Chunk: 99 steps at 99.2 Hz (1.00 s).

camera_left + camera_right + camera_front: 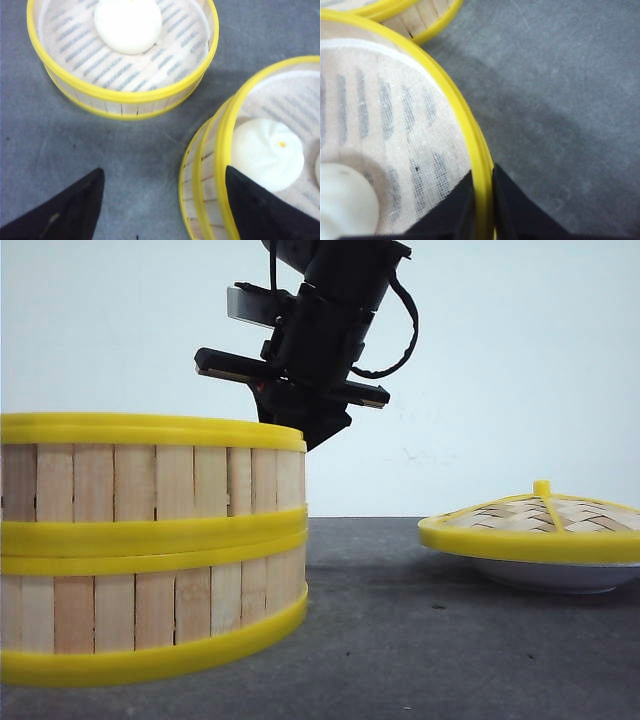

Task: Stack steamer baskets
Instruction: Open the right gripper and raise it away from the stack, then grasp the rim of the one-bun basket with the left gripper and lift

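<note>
One woven lid [535, 520] on white plate [545, 575]

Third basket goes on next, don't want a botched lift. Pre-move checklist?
1. Right gripper clamped on a basket rim, one finger on each side: ok.
2. Which basket that rim belongs to: cannot tell.
3. Left gripper open, straddling the wall of the two-basket stack: ok.
4. Stack sitting square, yellow rings flush in the front view: ok.
5. Third basket standing apart on the table, bun inside, not yet stacked: ok.
6. Lid resting on the plate, well to the side of the stack: ok.
</note>
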### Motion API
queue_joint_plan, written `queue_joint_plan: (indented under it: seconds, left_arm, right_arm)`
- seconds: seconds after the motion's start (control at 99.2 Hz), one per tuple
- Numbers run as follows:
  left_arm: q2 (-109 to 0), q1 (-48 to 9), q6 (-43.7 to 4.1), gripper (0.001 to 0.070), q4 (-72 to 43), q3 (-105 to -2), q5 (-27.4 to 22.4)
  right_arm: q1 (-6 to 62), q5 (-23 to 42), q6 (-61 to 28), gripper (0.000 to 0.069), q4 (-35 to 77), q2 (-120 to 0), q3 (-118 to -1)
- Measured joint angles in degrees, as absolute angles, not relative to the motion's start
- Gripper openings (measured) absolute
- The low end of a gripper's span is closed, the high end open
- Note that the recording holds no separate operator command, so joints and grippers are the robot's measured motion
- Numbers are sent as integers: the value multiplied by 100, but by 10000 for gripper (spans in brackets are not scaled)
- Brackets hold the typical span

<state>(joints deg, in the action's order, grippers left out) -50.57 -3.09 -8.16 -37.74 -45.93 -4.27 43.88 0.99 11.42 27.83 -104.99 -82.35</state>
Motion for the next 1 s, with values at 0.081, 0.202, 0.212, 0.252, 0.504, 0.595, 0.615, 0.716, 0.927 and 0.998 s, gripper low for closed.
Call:
queue_joint_plan:
  seconds: [0.081, 0.202, 0.212, 0.252, 0.504, 0.595, 0.615, 0.716, 0.927, 0.998]
  left_arm:
    - [-5072, -235, -816, 468, -3701, -4593, -429]
    - [-5290, 3, -816, 466, -3448, -4626, -429]
    - [-5323, 30, -816, 465, -3433, -4637, -432]
    - [-5474, 145, -816, 457, -3361, -4707, -436]
    - [-6751, 810, -816, 425, -2676, -5424, -471]
    - [-7336, 941, -816, 425, -2613, -5638, -473]
    - [-7465, 965, -816, 425, -2613, -5688, -473]
    - [-8088, 1048, -816, 424, -2609, -5970, -473]
    - [-9201, 1133, -814, 424, -2585, -6595, -475]
    - [-9511, 1151, -814, 424, -2582, -6764, -475]
  right_arm:
    - [4386, 99, 1109, 178, 3013, -10346, -8206]
    - [4383, 134, 1009, 273, 3190, -9819, -8202]
    - [4383, 132, 1002, 274, 3199, -9791, -8202]
    - [4383, 132, 932, 282, 3301, -9509, -8202]
    - [4110, 174, 591, 289, 4211, -7988, -8202]
    - [3787, 338, 569, 289, 4617, -7487, -8202]
    - [3695, 384, 565, 289, 4713, -7380, -8197]
    - [3221, 598, 545, 289, 5092, -6853, -8018]
    - [2359, 635, 537, 289, 5356, -5756, -6879]
    - [2176, 631, 541, 289, 5439, -5387, -6519]
